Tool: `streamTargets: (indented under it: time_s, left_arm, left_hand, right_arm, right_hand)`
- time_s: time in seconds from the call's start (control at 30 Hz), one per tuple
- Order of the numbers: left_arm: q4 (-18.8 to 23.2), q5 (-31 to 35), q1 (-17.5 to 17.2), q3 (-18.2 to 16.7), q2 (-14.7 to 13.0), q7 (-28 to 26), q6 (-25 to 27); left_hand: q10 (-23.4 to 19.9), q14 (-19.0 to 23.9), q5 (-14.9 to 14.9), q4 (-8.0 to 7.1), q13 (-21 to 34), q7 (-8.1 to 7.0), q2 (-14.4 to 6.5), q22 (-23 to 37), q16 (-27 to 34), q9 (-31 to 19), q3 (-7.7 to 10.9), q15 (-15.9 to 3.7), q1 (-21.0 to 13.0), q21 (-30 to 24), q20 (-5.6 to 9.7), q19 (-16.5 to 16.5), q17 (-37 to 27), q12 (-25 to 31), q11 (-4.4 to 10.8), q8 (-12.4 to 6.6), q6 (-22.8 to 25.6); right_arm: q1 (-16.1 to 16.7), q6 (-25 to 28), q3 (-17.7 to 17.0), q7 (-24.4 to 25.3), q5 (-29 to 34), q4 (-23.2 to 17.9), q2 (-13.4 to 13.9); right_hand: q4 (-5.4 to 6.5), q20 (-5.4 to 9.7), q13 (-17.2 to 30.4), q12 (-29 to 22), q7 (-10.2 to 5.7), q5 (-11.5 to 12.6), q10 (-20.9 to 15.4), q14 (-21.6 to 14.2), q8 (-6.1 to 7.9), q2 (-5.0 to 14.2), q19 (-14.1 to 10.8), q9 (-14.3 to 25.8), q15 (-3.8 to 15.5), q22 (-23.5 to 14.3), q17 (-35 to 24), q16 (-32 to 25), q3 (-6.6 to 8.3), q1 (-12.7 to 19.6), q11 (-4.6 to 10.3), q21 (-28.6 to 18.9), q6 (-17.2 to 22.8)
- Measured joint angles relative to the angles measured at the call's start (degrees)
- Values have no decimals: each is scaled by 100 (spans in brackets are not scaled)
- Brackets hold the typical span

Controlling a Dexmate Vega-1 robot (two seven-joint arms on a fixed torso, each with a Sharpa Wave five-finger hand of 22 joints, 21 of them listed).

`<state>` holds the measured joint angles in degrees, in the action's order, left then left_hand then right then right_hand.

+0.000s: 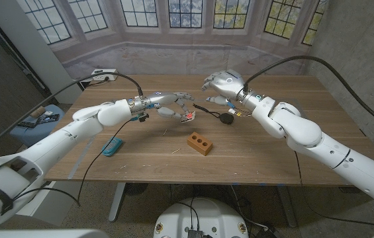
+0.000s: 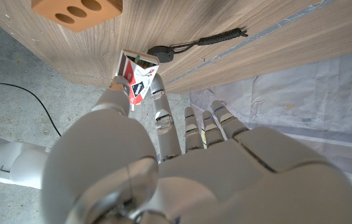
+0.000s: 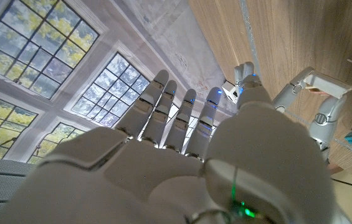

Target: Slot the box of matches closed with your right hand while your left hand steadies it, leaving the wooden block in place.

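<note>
My left hand (image 1: pixel 167 102) pinches the red and white matchbox (image 1: pixel 188 118) between thumb and a finger, lifted a little over the table's middle. In the left wrist view the matchbox (image 2: pixel 138 79) sits at the fingertips, its drawer partly out. My right hand (image 1: pixel 222 84) hovers just right of and behind the box, fingers apart, holding nothing and not touching it. In the right wrist view my right hand (image 3: pixel 182 143) is spread, with the left hand (image 3: pixel 316 109) and matchbox (image 3: pixel 327 82) beyond it. The wooden block (image 1: pixel 200 143) with holes lies nearer me on the table; the block (image 2: pixel 76 10) is untouched.
A black cord with a fob (image 1: pixel 226 119) lies under the right hand. A blue object (image 1: pixel 112 147) sits at the table's left. Loose matches (image 1: pixel 175 151) lie near the block. A power strip (image 1: pixel 100 76) rests at the far left corner.
</note>
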<state>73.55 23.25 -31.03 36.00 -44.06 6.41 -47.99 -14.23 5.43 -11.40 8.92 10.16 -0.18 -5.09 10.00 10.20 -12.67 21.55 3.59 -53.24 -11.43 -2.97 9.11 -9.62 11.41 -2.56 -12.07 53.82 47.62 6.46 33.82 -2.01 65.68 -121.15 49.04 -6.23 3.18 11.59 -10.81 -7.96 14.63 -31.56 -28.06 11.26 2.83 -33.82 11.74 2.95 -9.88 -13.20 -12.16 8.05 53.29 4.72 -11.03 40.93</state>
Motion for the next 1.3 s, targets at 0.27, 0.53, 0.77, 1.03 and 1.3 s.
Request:
streamTargets:
  time_s: [0.27, 0.53, 0.77, 1.03, 1.3]
  left_arm:
    - [-35, 13, 30, 19, 22, -18, -2]
    - [-89, 23, 61, 39, 38, -46, -7]
    - [-130, 43, 91, 53, 48, -79, -33]
    - [-160, 69, 101, 59, 44, -108, -44]
    - [-187, 78, 115, 64, 34, -133, -49]
  left_hand:
    - [0, 0, 0, 0, 0, 0, 0, 0, 0, 1, 0, 0, 0, 0, 0, 0, 0, 0, 0, 0, 0]
    - [0, 0, 0, 0, 0, 0, 0, 0, 0, 2, 0, 0, 0, 0, 0, 0, 0, 0, 0, 1, 0]
    - [0, 0, 0, 0, 0, 0, 0, 0, 0, 3, 0, 0, 0, 0, 0, 0, 0, 0, 0, 1, 0]
    - [0, 0, 0, 0, 0, 0, 0, 0, 0, 4, 0, 0, 0, 0, 0, 0, 0, 0, 0, 1, 0]
    - [0, 0, 0, 0, 0, 0, 0, 0, 0, 3, 0, 0, 0, 0, 0, 0, 0, 0, 0, 1, 0]
  right_arm:
    - [83, 123, -79, -289, -398, -115, -117]
    - [139, 252, -162, -554, -826, -230, -187]
    - [172, 417, -242, -816, -1271, -349, -235]
    - [200, 688, -312, -1078, -1712, -541, -275]
    - [232, 1059, -374, -1323, -2222, -748, -317]
  right_hand:
    - [2, -2, 0, 0, 30, 0, 53, 31, 0, 0, 1, 0, -31, 0, 0, 0, -2, 0, -53, 0, -31]
    - [23, 2, 0, 0, 83, 0, 92, 91, 0, 6, 43, 0, -31, 0, 1, 0, -23, -53, -92, 0, -84]
    - [47, -11, 0, 0, 100, 0, 143, 136, 0, 30, 94, 0, -30, -14, 1, 0, -47, -76, -143, 0, -145]
    - [47, -11, 0, 24, 174, -28, 289, 269, -28, 51, 154, -3, -17, -14, 6, 0, -47, -142, -207, 0, -219]
    - [39, -21, 0, 26, 276, -72, 440, 417, -28, 74, 226, -29, -37, -13, 16, 31, -103, -165, -359, 0, -361]
